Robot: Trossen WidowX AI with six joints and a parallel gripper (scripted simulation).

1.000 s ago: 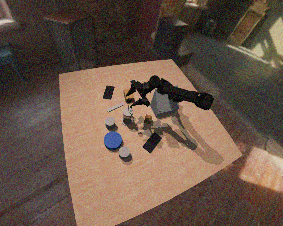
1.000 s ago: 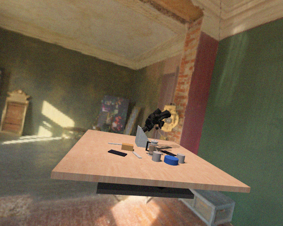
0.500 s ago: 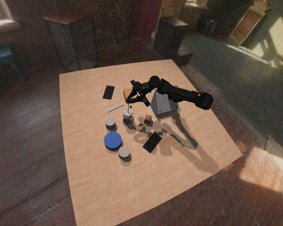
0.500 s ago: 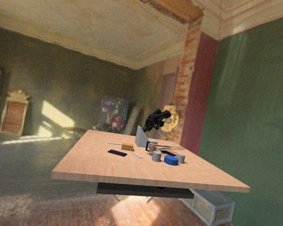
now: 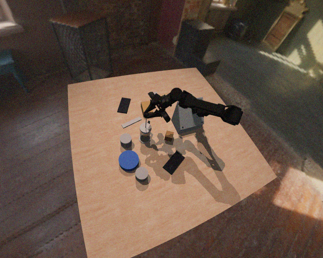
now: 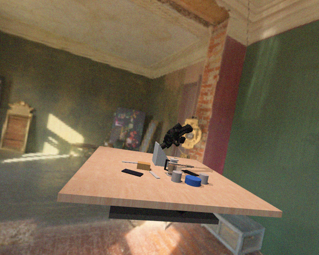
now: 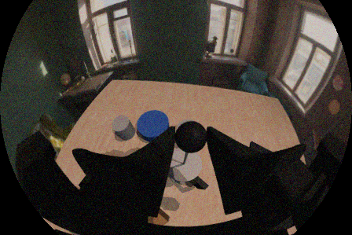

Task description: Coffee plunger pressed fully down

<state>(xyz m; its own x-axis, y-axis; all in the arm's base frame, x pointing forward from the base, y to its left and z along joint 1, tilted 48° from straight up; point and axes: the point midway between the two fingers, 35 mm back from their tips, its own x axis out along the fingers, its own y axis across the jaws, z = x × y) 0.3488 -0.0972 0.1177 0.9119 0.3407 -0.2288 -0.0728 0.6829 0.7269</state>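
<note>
Overall, one coffee press (image 5: pixel 145 133), two grey cylinders (image 5: pixel 125 138), one blue disc (image 5: pixel 128 160).

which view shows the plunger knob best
The wrist view: the black plunger knob sits large and centred between the gripper fingers, which are closed on it. In the top view the knob is a tiny dark speck on its rod. In the exterior view the gripper hides it.
</note>
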